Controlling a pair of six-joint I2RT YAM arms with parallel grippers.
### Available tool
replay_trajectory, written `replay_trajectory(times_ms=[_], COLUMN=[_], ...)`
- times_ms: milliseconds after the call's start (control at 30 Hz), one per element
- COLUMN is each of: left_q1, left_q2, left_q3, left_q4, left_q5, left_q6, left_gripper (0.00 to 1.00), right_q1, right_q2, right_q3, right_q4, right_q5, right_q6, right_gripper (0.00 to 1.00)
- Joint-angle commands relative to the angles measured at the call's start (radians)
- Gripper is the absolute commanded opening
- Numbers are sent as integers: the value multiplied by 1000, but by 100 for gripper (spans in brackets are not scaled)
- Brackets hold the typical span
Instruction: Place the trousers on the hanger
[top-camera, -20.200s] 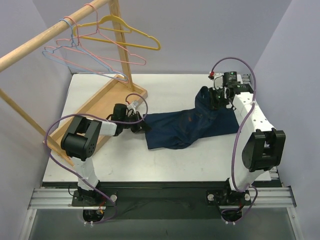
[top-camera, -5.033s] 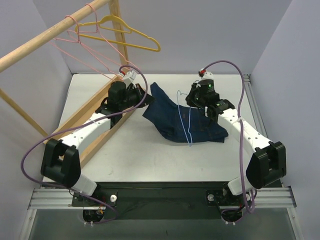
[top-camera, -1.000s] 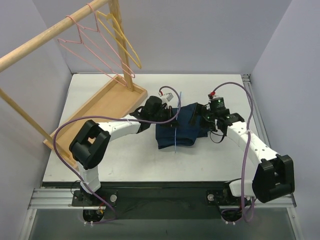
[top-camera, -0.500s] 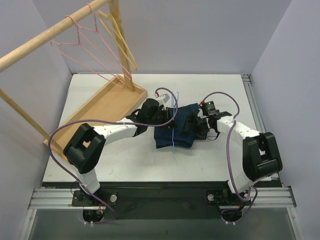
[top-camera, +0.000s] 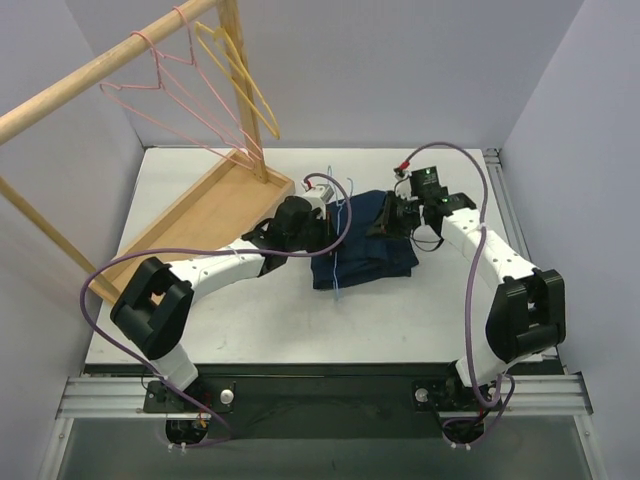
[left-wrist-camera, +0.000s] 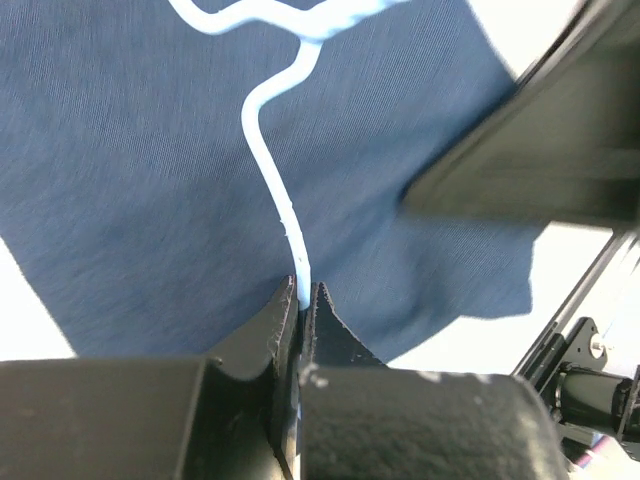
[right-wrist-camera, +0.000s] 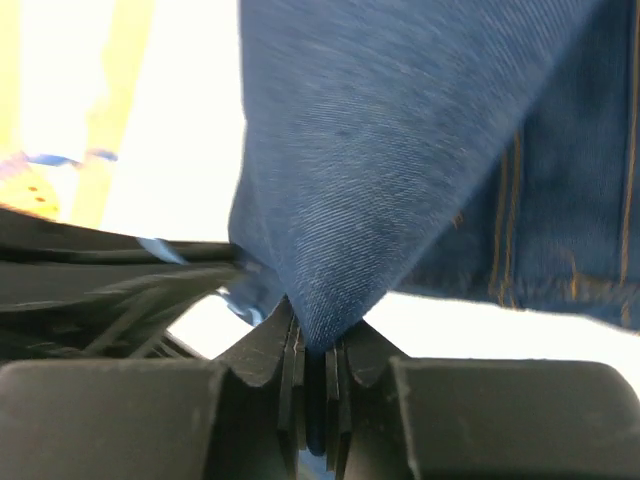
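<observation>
The dark navy trousers (top-camera: 368, 257) lie bunched at the table's middle, orange stitching showing in the right wrist view (right-wrist-camera: 505, 220). The light-blue wire hanger (top-camera: 340, 262) stands across their left part. My left gripper (top-camera: 326, 226) is shut on the hanger's wire (left-wrist-camera: 268, 165), pinched at its fingertips (left-wrist-camera: 301, 296), with trousers cloth (left-wrist-camera: 130, 150) behind it. My right gripper (top-camera: 391, 216) is at the trousers' upper right edge, shut on a peaked fold of denim (right-wrist-camera: 312, 345) that rises from between its jaws.
A wooden rail (top-camera: 100, 70) crosses the upper left with pink hangers (top-camera: 165, 95) and a yellow hanger (top-camera: 245, 85) on it. Its wooden base tray (top-camera: 200, 215) lies on the table's left side, close to my left arm.
My right gripper has shut on a fold of the trousers and moved up and right with it. The left gripper with the hanger has shifted slightly toward the back.
</observation>
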Motion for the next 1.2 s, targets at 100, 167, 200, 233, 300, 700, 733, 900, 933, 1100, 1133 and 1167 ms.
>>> replay_trajectory(times_ms=[100,167,200,233,300,700,733,900,933,1100,1133,1167], left_q1=[11,17,20,21,26,32,32,-2,-5,-23,-26,-28], left_q2=[-52,-60,-63,-71,-78,-75,-83,-111,-112,-150,-156,-161], left_q3=[-15,-19,-27,-27,-35,-6,-4,2,4,14,17,21], left_q4=[-10,-8,-7,-7,-4,21,19,33,33,35,33,32], left_q5=[-52,-61,-64,-69,-81,-100,-115,-112,-101,-46,-35,-15], left_q6=[56,53,51,50,43,40,48,85,83,92,95,96], left_gripper=[0,0,0,0,0,0,0,0,0,0,0,0], right_q1=[-101,-134,-145,-159,-170,-207,-208,-222,-226,-236,-239,-240], right_q2=[50,76,99,110,137,157,159,182,188,177,173,165], right_q3=[226,235,235,232,227,244,252,267,273,269,267,266], right_q4=[-112,-118,-118,-121,-124,-215,-247,-308,-319,-335,-335,-335], right_q5=[-71,-88,-98,-98,-100,44,75,193,205,253,256,260], right_q6=[-136,-139,-142,-145,-157,-240,-256,-266,-263,-253,-253,-251], right_gripper=[0,0,0,0,0,0,0,30,61,100,100,100])
